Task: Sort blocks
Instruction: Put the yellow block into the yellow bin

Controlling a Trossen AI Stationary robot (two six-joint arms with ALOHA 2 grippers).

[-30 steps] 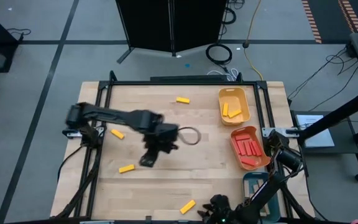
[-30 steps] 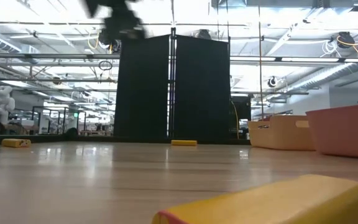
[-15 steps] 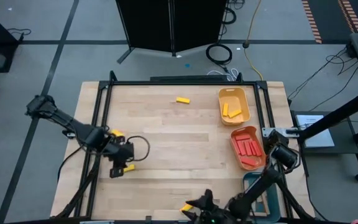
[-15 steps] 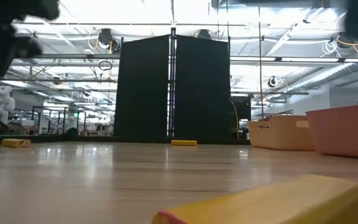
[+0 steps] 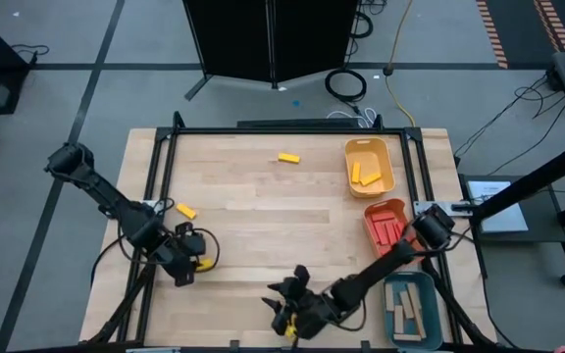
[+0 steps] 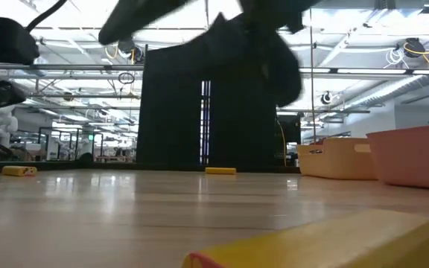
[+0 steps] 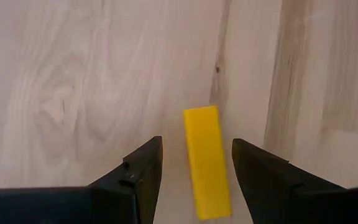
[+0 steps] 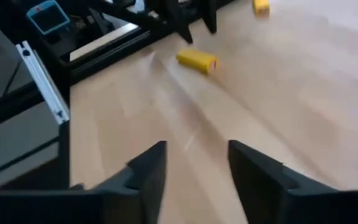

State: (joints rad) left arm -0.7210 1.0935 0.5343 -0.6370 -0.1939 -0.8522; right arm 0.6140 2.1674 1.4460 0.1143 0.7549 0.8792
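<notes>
Since I straddle it: my left gripper (image 7: 194, 180) is spread over a yellow block (image 7: 207, 160), near the tabletop's left edge.
Right gripper (image 8: 194, 177): parted, empty, front edge.
Why: lined up to pinch.

You see a yellow block (image 6: 326, 242) at the table's (image 6: 162, 208) near edge. Another yellow block (image 6: 220, 171) lies at its far edge. Blurred dark arm (image 6: 267, 45) overhead.

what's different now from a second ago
The left gripper swung from mid-table to the near-left, jaws open astride a yellow block. The right gripper moved left along the near edge. Both hold nothing. The trays and far block stayed put.
</notes>
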